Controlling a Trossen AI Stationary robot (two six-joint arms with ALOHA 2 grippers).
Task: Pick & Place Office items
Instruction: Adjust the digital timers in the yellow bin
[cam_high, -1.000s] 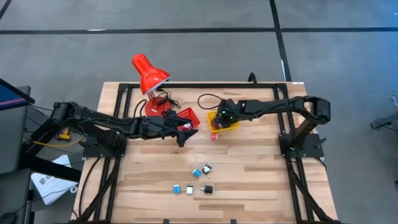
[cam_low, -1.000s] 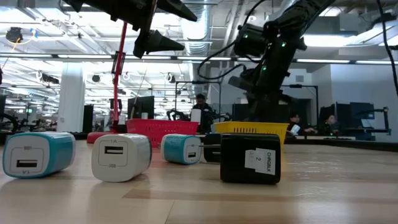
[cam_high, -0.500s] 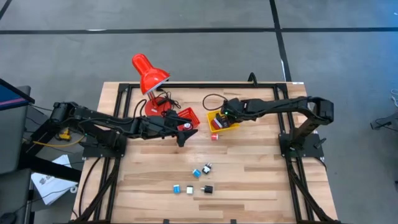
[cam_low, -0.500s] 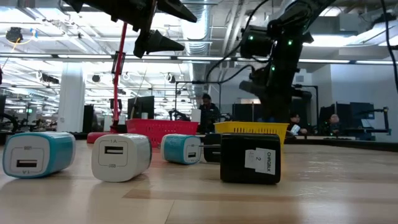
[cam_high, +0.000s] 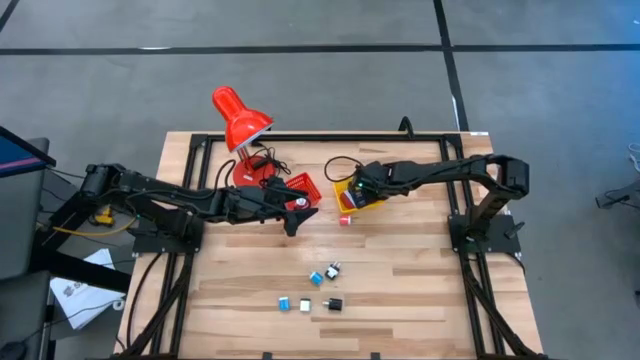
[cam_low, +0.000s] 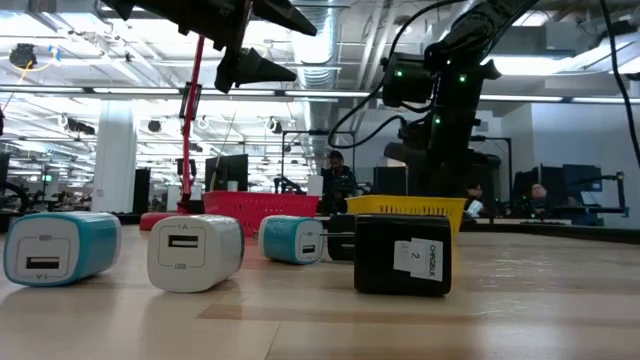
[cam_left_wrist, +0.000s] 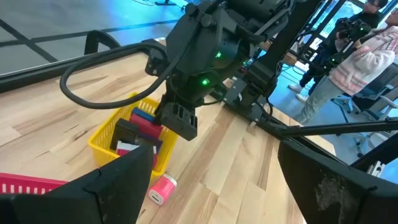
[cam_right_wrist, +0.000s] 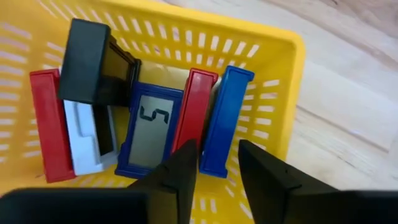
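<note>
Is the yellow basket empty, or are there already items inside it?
Not empty. The yellow basket holds several pieces standing on edge: a blue piece, red pieces and a black piece.

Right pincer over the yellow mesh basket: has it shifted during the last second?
Yes, slightly. In the high view the right pincer shifted a little toward the table's right side, against the unmoved yellow mesh basket.

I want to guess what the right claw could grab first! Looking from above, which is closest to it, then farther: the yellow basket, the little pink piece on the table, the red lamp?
1. Yellow basket: right under the right claw.
2. Pink piece: on the table, just beside the basket.
3. Red lamp: farthest, at the table's back edge on the left arm's side.
</note>
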